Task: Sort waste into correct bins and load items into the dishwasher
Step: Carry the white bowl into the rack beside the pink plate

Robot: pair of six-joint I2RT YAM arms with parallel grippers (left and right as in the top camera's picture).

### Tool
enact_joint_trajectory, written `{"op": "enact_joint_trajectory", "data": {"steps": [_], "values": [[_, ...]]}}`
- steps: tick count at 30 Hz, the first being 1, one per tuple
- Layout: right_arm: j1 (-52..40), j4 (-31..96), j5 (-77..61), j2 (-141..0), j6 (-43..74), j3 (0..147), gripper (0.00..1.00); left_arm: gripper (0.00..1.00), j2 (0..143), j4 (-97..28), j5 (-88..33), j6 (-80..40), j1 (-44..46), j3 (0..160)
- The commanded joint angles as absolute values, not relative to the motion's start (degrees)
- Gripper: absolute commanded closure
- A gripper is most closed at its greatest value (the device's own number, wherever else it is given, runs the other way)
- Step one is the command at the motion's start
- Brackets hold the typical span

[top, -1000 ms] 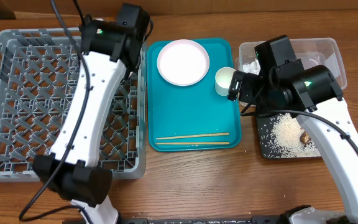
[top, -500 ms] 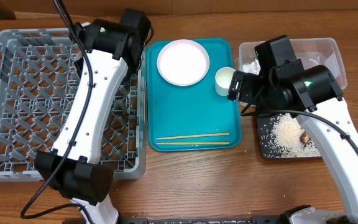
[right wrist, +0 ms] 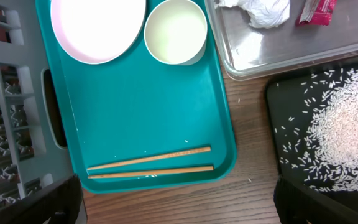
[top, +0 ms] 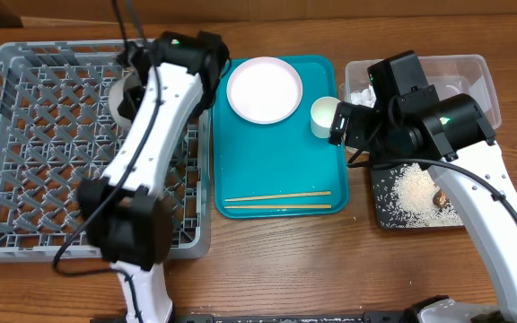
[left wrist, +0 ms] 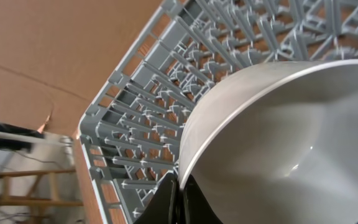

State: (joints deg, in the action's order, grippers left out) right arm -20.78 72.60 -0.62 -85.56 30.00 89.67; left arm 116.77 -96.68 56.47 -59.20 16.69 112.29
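Bowl point(left wrist: 278, 143) rim pinched tight in left gripper point(left wrist: 180, 199) over dish rack point(left wrist: 135, 124): ease it down between the pegs, then release. Right gripper point(top: 337, 126) gapes empty.

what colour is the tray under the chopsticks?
Teal. The serving tray holding the chopsticks shows best in the right wrist view.

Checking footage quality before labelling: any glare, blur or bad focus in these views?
Overhead: evenly lit, sharp. Left wrist: pale bowl very close, small glints inside; background beyond the dish rack soft. Right wrist: crisp, even light on teal tray.
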Motion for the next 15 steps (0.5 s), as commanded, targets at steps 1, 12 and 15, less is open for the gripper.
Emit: {"op": "enact_joint_trajectory", "data": {"steps": [1, 12, 15], "values": [[-20.93, 72.27, -0.03, -85.32, 30.04, 90.06, 0.00, 0.96, 121.80, -96.84, 59.09, -61.30, 17.61, 111.79], [-20.93, 72.27, -0.03, -85.32, 30.04, 90.06, 0.00, 0.96, 125.91, -96.86, 59.61, -57.98, 18.96, 111.79], [-20.93, 72.27, -0.03, -85.32, 30.04, 90.06, 0.00, 0.96, 125.80, -96.86, 60.69, -48.29, 19.49, 111.81]]}}
